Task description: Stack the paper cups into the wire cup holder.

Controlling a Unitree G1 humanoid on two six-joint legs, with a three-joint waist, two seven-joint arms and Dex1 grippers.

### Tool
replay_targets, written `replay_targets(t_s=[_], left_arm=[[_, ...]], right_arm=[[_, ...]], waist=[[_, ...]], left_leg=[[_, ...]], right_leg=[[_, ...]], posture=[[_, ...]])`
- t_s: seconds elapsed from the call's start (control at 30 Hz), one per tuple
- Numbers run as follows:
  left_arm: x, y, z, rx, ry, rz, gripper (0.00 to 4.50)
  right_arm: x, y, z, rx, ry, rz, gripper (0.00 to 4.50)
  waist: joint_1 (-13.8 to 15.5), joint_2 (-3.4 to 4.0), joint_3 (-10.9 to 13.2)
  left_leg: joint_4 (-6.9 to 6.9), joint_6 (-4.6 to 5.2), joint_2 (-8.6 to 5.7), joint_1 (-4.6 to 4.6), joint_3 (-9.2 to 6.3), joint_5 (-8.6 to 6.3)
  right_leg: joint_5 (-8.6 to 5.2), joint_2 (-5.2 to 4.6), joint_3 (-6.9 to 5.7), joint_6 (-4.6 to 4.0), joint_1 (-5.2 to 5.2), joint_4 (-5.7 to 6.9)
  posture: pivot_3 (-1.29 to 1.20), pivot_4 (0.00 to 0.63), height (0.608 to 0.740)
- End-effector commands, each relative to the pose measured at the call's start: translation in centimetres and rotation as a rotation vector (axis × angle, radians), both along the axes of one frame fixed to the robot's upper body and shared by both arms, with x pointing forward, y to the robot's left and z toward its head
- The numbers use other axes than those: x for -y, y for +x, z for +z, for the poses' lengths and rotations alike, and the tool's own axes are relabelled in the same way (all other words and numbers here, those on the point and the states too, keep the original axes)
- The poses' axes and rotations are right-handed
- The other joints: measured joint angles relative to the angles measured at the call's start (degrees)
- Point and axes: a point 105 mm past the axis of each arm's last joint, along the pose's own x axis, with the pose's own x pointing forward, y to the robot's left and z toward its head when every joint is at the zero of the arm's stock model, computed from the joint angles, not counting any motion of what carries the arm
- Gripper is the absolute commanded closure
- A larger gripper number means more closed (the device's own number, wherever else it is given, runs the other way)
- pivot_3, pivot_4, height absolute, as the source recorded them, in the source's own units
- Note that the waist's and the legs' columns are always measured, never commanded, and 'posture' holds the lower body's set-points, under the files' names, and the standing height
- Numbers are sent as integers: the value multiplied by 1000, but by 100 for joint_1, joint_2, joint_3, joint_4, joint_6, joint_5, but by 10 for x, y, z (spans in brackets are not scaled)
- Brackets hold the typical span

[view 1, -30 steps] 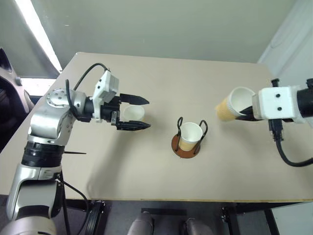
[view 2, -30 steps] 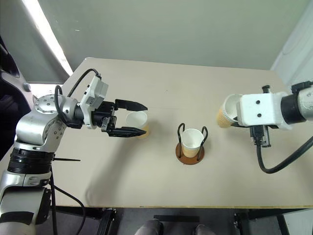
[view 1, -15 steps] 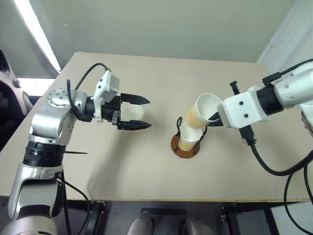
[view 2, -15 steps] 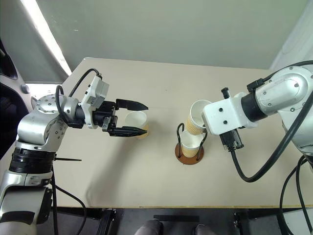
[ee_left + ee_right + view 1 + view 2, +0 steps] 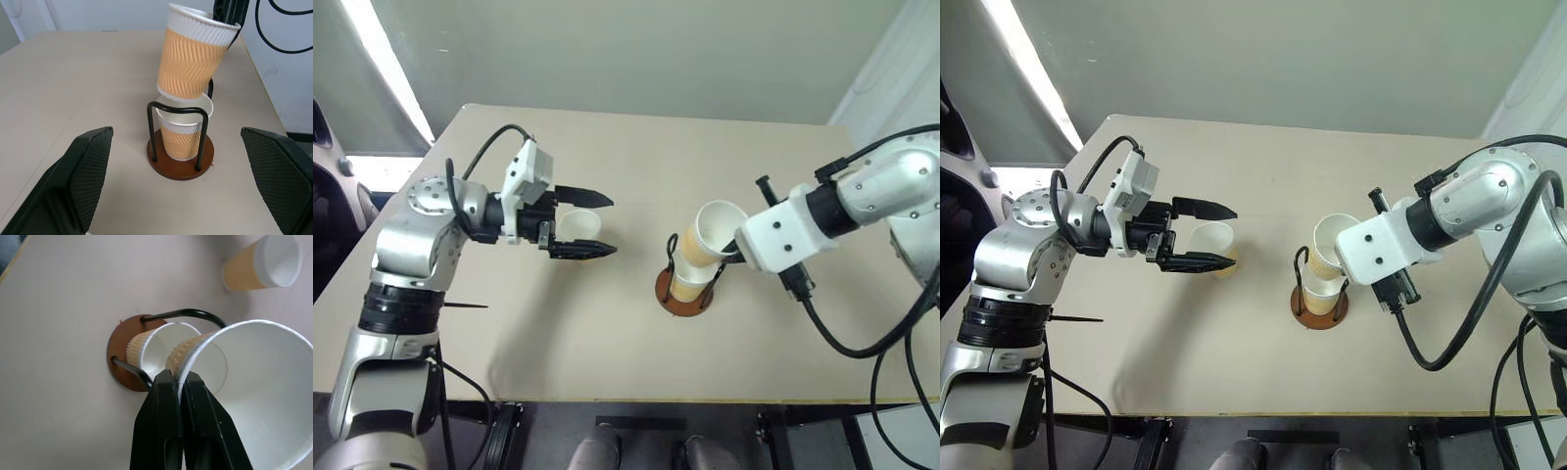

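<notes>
Right jaws [image 5: 177, 382] are pressed together on the rim wall of one paper cup, the carried cup [image 5: 707, 237], one finger inside the mouth and one outside. This cup hangs tilted, its foot entering the mouth of the seated cup [image 5: 182, 134], which stands upright in the wire cup holder [image 5: 684, 291] at mid-desk.

Governing relation: the carried cup's long axis leans away from the vertical axis of the seated cup below it. In my judgement the cup must be brought upright and lowered between the two wire loops before it can nest; released while leaning, it may catch on a loop or tip out.

Left jaws [image 5: 584, 224] stand wide apart, level, well above the height of the third cup [image 5: 1215, 243], which rests upright on the desk [image 5: 607, 333] to the holder's left. No contact with that cup can be confirmed. The left arm is plainly the nearer to it.

The left wrist view gives the tilt in profile and the overlap of foot and mouth. The right wrist view gives the pinch on the rim and both wire loops from above.
</notes>
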Motion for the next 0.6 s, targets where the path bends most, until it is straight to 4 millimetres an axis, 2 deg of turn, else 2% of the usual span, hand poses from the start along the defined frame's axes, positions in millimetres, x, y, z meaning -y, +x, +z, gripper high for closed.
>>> replay_targets(t_s=[0.03, 0.4, 0.43, 0.47, 0.6], left_arm=[[-1, -5, 12, 54, -7, -8, 0], [-3, -5, 12, 54, -2, 2, 0], [-3, -4, 12, 53, -1, 4, 0], [-3, -4, 12, 53, -1, 5, 0], [-3, -4, 12, 50, -1, 8, 0]], right_arm=[[4, 0, -3, 10, -32, 6, 4464], [-6, -3, -12, -14, -21, 49, 4464], [-7, -3, -12, -14, -13, 55, 4083], [-9, -4, -11, -15, -7, 60, 3933], [-17, -4, -5, -19, 54, 65, 2567]], waist=[[1, 0, 0], [1, 0, 0], [0, 0, 0], [0, 0, 0], [-1, 0, 0]], left_leg=[[0, 0, 0, 0, 0, 0], [0, 0, 0, 0, 1, 0], [-1, 0, 0, 0, 1, 0], [-1, 0, 0, 0, 1, 0], [-1, 0, 0, 0, 1, 0]], right_leg=[[0, 0, 0, 0, 0, 0], [0, 0, 0, 0, 0, 0], [0, 0, 0, 0, 0, 0], [0, 0, 0, 0, 0, 0], [0, 0, 0, 0, 0, -1]], posture=[[0, 150, 740], [0, 150, 740], [0, 150, 740], [0, 150, 740], [0, 150, 740]])
